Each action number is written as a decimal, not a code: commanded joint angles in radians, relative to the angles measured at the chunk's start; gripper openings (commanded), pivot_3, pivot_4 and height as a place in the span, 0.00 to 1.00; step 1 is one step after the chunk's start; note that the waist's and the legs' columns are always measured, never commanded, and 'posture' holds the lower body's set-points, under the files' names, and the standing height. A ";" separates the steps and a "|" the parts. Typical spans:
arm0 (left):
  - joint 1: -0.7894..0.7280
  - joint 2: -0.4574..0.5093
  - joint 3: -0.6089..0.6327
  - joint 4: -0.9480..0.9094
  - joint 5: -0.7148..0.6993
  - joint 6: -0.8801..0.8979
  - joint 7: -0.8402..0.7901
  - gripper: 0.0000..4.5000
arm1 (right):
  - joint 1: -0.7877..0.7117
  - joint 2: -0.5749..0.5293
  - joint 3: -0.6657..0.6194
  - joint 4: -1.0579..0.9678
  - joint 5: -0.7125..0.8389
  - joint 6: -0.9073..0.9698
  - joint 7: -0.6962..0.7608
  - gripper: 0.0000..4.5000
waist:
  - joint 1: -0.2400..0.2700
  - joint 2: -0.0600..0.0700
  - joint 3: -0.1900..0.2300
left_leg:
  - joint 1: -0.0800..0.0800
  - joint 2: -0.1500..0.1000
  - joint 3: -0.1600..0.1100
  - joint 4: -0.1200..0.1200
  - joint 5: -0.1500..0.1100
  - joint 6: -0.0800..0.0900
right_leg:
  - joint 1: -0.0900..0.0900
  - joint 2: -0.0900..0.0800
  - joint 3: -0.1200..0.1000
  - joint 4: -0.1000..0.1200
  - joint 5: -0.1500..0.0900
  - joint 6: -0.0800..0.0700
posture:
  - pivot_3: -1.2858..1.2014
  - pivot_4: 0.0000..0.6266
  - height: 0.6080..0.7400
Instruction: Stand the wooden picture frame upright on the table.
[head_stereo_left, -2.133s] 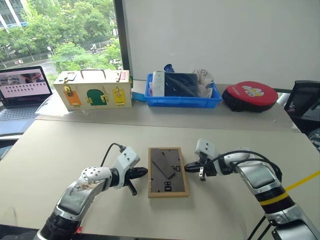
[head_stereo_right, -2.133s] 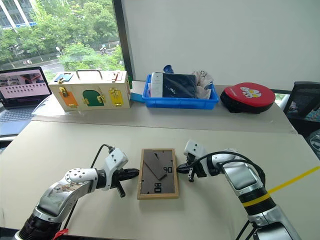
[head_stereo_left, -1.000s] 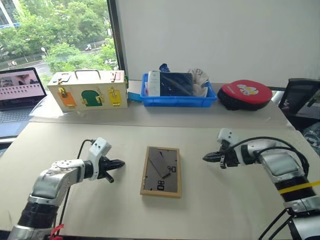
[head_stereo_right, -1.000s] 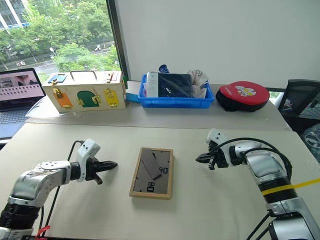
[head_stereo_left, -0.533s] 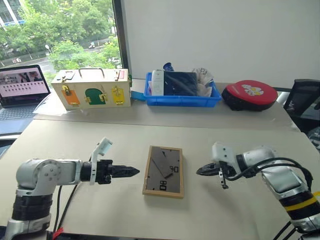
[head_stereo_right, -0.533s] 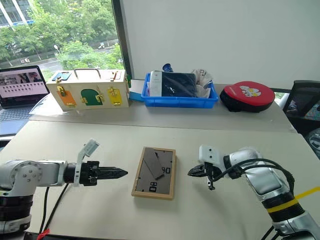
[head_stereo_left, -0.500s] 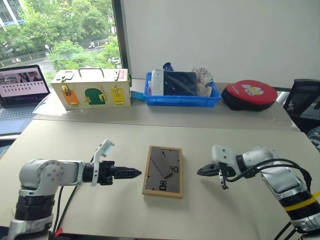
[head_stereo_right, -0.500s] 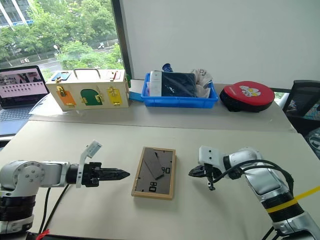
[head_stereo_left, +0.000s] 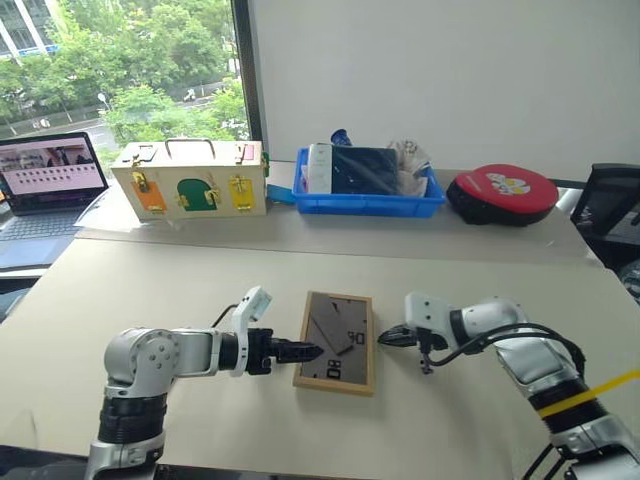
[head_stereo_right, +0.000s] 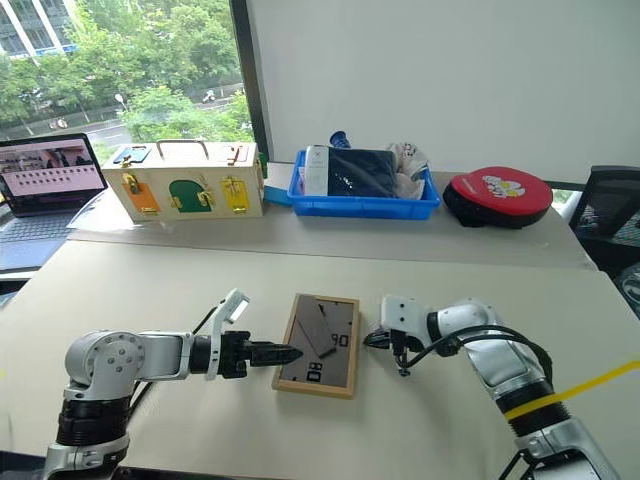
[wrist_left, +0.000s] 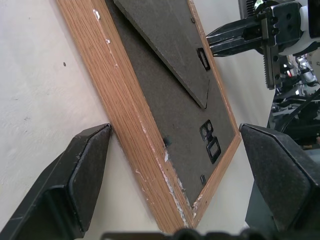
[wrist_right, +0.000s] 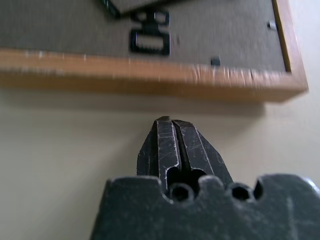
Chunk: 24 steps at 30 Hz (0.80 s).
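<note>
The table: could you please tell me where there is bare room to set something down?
The table is bare between the wooden picture frame and the back row, and at both sides. The back row is crowded: laptop, wooden box, blue bin, red case.

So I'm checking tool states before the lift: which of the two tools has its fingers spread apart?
The left tool: its two black fingers stand wide apart around a corner of the light-wood picture frame, while the right tool is pressed shut.
</note>
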 joint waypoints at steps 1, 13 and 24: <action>0.006 -0.102 0.011 0.008 -0.029 0.045 0.034 0.99 | -0.015 0.022 -0.007 -0.025 0.012 0.021 -0.018 0.00 | 0.002 0.000 0.000 | 0.000 0.000 0.000 0.000 0.000 0.000 | 0.001 0.000 0.000 -0.001 0.000 0.000 | 0.52 0.24 1.00; 0.015 -0.231 0.103 0.035 -0.101 0.069 0.123 0.99 | 0.010 0.025 -0.006 -0.037 0.004 0.046 -0.031 0.00 | -0.008 0.000 -0.001 | -0.002 -0.001 -0.001 -0.002 0.000 0.000 | 0.000 -0.001 -0.001 -0.005 0.001 0.001 | 0.52 0.24 1.00; 0.055 -0.102 0.116 0.032 -0.163 0.069 0.105 0.93 | 0.005 0.023 -0.003 -0.020 -0.002 0.045 -0.035 0.00 | -0.010 0.000 -0.001 | -0.002 -0.001 -0.002 -0.002 0.000 0.000 | 0.000 -0.001 -0.001 -0.005 0.001 0.001 | 0.52 0.24 1.00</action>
